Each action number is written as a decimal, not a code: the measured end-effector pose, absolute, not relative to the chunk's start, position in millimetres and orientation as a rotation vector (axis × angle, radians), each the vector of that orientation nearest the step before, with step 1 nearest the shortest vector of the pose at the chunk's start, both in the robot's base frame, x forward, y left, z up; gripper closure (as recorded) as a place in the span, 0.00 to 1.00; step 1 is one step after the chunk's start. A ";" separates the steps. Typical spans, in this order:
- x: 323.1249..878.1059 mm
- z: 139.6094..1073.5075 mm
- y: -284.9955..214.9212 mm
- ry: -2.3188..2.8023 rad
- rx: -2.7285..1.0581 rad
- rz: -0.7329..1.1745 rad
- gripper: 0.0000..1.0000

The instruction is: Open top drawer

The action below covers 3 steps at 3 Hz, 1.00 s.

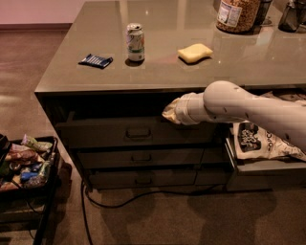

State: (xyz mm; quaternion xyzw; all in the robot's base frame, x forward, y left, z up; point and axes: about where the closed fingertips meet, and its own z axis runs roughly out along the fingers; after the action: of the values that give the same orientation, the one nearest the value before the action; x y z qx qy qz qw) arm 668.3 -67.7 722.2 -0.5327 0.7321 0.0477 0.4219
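The gripper [169,113] sits at the upper edge of the top drawer [100,134], right of its small central handle [138,133]; it is nearly closed. This drawer is the highest of three wide fronts under the grey counter [62,79]. On the counter stand a can [135,42] and a labelled jar [237,12] (neither legible). A snack bag [256,141] in the narrower drawer [267,167] alongside shows letters like "POPC".

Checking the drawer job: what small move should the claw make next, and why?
Probably pull straight back toward the robot. The claw sits at the top drawer's upper edge, right of its handle, and the drawer looks only slightly out.
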 end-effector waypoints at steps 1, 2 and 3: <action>670.1 721.1 -66.4 1.829 -1.335 0.116 1.00; 682.2 717.6 -68.4 1.811 -1.339 0.063 1.00; 700.0 707.5 -69.8 1.779 -1.337 0.031 1.00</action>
State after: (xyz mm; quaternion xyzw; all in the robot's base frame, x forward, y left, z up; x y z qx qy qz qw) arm 700.0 -69.8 707.5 -0.5387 0.7169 0.0123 0.4424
